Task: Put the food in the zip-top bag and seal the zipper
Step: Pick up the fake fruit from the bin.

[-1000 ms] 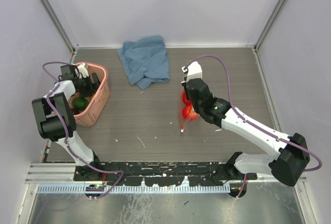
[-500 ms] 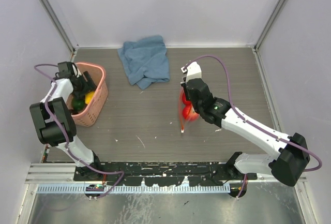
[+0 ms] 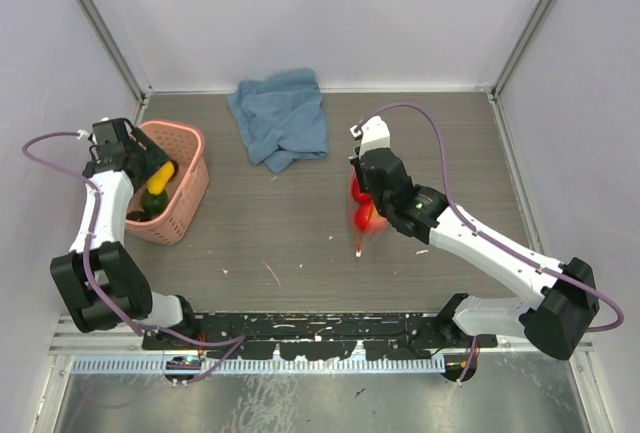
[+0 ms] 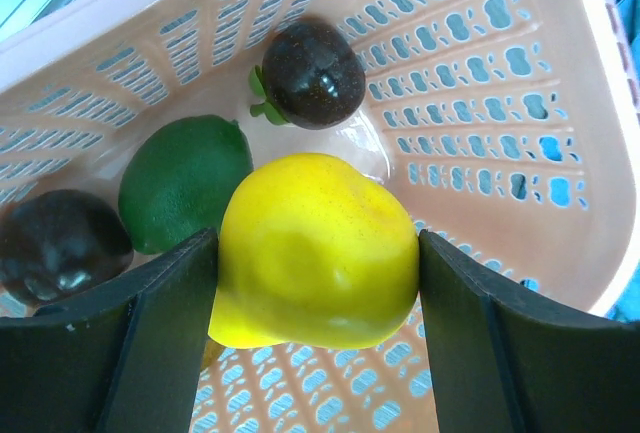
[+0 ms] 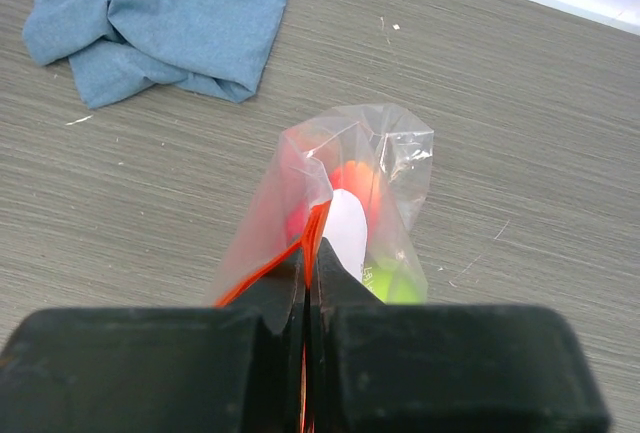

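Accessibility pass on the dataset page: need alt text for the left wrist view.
A yellow fruit is clamped between the two black fingers of the left gripper, over the inside of a pink lattice basket. Behind it in the basket lie a green fruit and two dark brown fruits, the second at the picture's left edge.

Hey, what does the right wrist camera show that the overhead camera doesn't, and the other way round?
Only the right wrist view: the right gripper pinched shut on the zipper of the zip-top bag, and a green fruit inside the bag. Only the overhead view: the pink basket and the left gripper holding a yellow fruit over it. Both: the bag with red food inside, the blue cloth and the table.
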